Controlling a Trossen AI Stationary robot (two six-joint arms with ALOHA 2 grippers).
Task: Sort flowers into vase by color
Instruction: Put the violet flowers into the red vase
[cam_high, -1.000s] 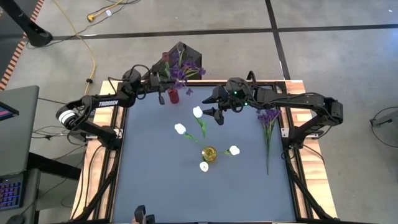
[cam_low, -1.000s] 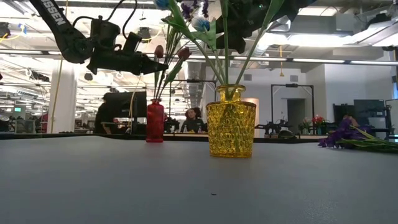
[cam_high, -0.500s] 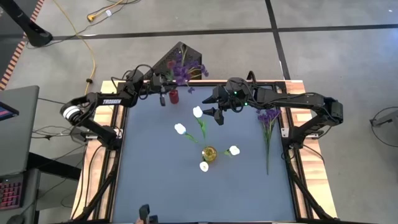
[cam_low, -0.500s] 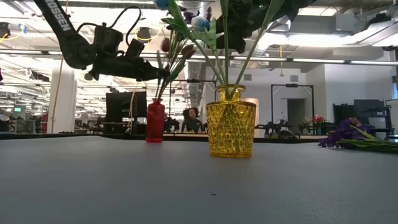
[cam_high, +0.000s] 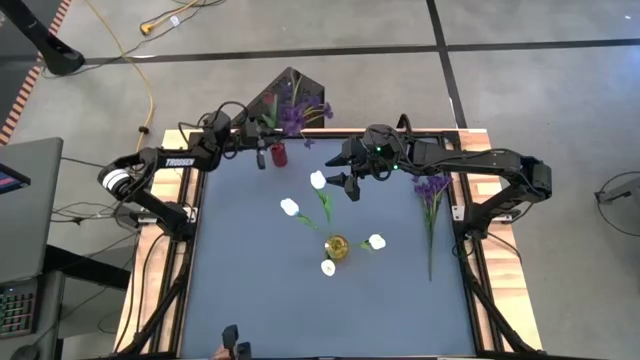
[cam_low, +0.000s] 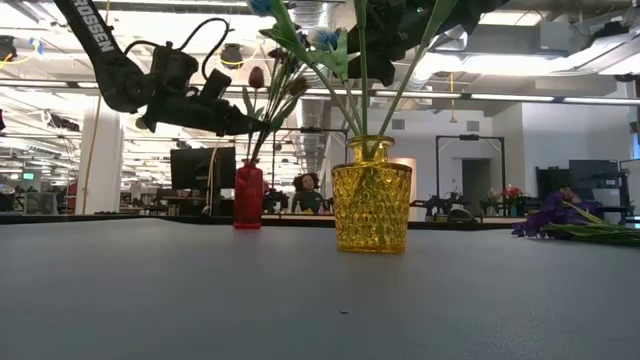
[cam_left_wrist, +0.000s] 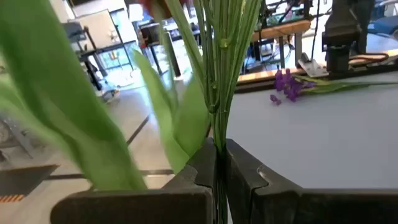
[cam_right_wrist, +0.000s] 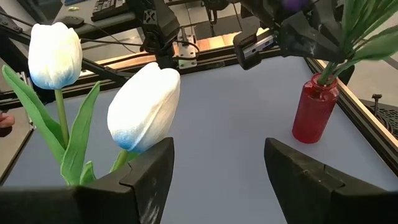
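High view, left gripper (cam_high: 262, 136) pinching flower stems (cam_left_wrist: 217, 93) above red vase (cam_high: 278, 154), right gripper (cam_high: 343, 186) spread wide.

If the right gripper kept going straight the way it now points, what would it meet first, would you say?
Probably the white tulips standing just beyond the open right gripper. Past them lies bare table, then the red vase. Depth is hard to judge.

A vase (cam_high: 336, 247) stands mid-surface (cam_high: 250, 290) holding tulips (cam_high: 318, 180). A smaller vase (cam_high: 278, 154) sits at the far left edge; loose sprigs (cam_high: 432, 190) lie along the right side.
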